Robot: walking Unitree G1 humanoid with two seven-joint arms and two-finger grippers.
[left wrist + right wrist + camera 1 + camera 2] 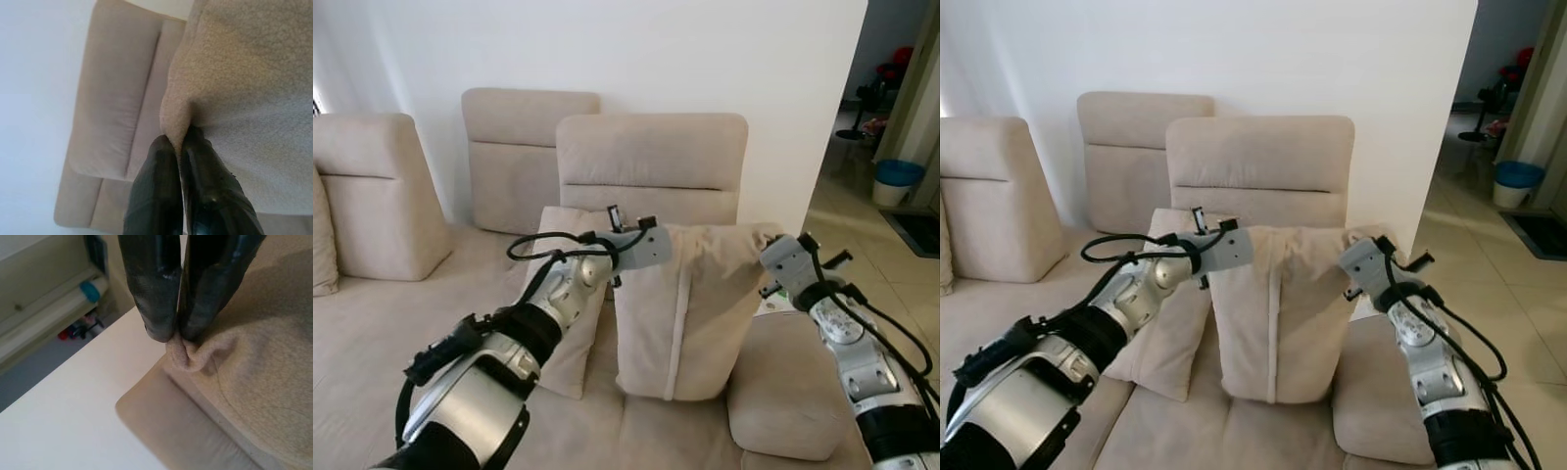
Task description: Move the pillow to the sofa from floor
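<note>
Pillow (680, 313): beige, upright, hung by its two top corners in front of the sofa backrest (651, 162); lower edge at or just above the seat, contact not clear.
Left gripper (182, 142): jaws pressed together on a pinch of fabric at the pillow's upper left corner; gripped high so the body hangs flat beneath.
Right gripper (180, 340): jaws closed on a small bunched tuft at the upper right corner; matches the other side, keeps the top edge stretched and level.
Reason for two-corner hold: soft cover sags under one grip; spreading the corners keeps it from folding or swinging.
Second cushion (570, 323): leaning on the seat just left of the held pillow, touching or nearly touching it; limits room on that side.
Sofa (372, 333): beige sectional against a white wall; armrest (788, 387) below the right arm.
Stage, judged: off the floor, over the seat; release pending.
Risk, judged: tipping forward off the seat if dropped without leaning on the backrest.
</note>
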